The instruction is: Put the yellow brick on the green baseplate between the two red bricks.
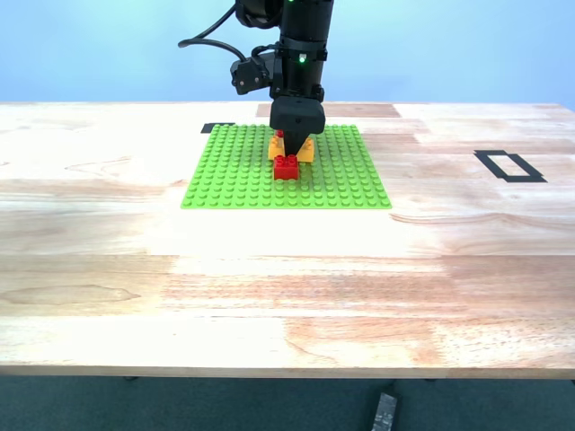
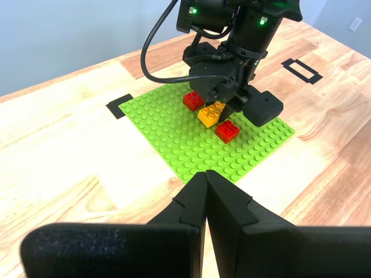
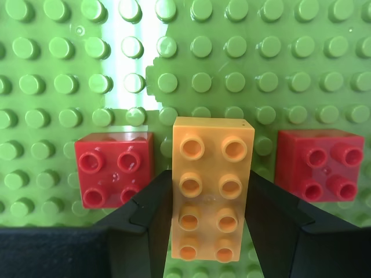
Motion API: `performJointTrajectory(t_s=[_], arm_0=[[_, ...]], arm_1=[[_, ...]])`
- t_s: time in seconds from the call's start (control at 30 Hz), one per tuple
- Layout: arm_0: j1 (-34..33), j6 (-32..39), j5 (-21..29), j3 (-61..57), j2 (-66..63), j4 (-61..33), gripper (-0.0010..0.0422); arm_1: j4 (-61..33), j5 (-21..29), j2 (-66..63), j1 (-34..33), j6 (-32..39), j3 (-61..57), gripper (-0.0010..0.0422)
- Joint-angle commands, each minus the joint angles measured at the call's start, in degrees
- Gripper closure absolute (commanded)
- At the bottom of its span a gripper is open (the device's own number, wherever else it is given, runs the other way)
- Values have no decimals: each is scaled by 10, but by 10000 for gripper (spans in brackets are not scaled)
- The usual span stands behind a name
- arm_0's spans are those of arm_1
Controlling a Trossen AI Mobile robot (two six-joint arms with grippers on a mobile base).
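The green baseplate [image 1: 234,175] lies on the wooden table, also seen in the first wrist view [image 2: 174,136] and the second wrist view [image 3: 232,58]. The yellow brick [image 3: 211,174] is held just above it between the two red bricks [image 3: 114,176] [image 3: 319,165]. My second gripper [image 3: 208,180] reaches down from above, its fingers [image 3: 153,214] pressed against the yellow brick's long sides. In the exterior view the yellow brick [image 1: 306,151] shows behind the near red brick [image 1: 286,167]. My first gripper [image 2: 206,191] is shut and empty, well away from the plate, looking at the yellow brick [image 2: 210,113].
A black tape rectangle [image 1: 509,166] marks the table at the exterior view's right. A black tape corner [image 1: 218,127] lies at the plate's far corner. The table's front edge [image 1: 287,370] runs across the exterior view.
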Motion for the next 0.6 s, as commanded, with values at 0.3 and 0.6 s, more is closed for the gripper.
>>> performJointTrajectory(t_s=[0.3,0.6], arm_0=[[0,0,0,0,0,0,413],[0,1,0,0,0,0,413]], arm_1=[[18,0,-5,0,13,-1,299],[20,-27,-4,5,14,-1,286]])
